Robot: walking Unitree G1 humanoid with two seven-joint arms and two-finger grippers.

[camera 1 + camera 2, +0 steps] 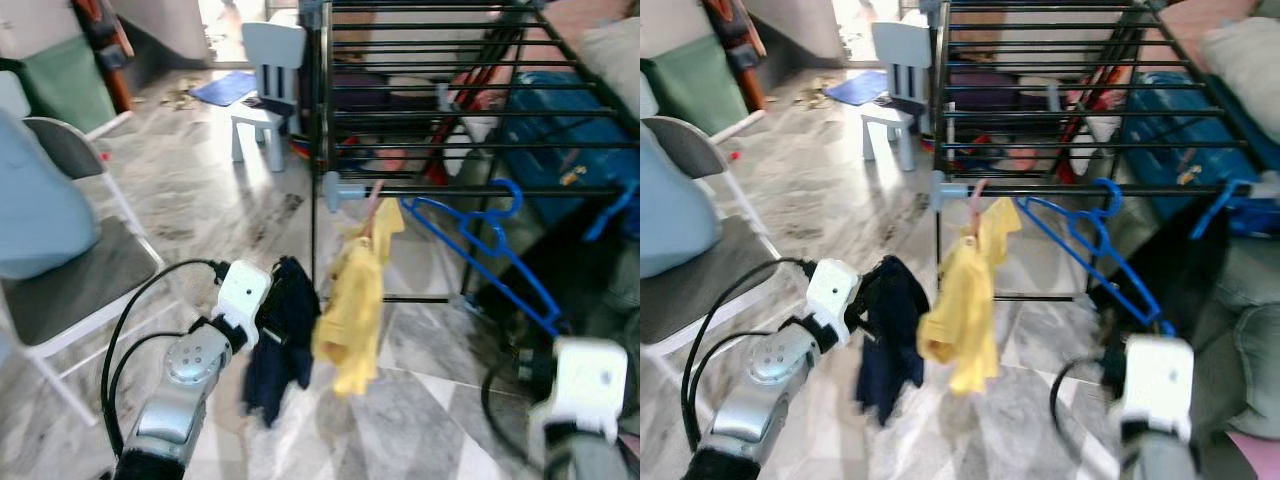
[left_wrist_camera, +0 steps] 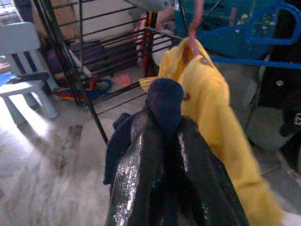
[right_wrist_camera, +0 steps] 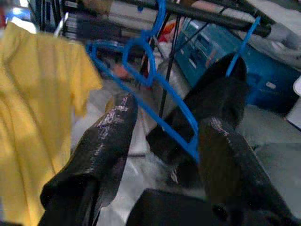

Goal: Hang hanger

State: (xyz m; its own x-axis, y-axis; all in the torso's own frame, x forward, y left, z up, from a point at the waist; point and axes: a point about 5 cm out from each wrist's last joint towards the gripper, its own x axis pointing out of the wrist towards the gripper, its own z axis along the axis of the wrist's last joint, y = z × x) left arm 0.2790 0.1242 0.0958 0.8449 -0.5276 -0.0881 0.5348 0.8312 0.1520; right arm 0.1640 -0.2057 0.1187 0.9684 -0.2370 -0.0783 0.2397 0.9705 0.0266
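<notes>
A: What's hidden or unclear?
B: The left claw (image 2: 164,136) tips are buried in a dark navy garment (image 1: 280,335); fingers (image 2: 136,165) pinched tight together on a bunched fold. In the eye views the claw sits at the left edge of the cloth. Right claw's arm is cut off at the bottom edge in the eye views; the wrist view shows its fingers spread wide, holding nothing. Both eye views are a bit blurred.

A: Where's the hanger?
B: Blue hanger (image 1: 480,245), thin plastic, hooked on the front bar of the black drying rack (image 1: 430,100), tilting down to the right. It's seen through the gap between the right claw's fingers, just beyond them; contact unclear. A second blue hook (image 1: 610,212) on the far right carries something dark, cropped.

A: Other textures?
B: Yellow shirt (image 1: 355,310), soft, on a pinkish hanger on the rack's left corner, just right of the navy garment. Glossy grey marble floor (image 1: 200,200). Pale blue small chair (image 1: 268,85) far left, folding chair (image 1: 70,280) near left.

A: Any writing?
B: None legible.
</notes>
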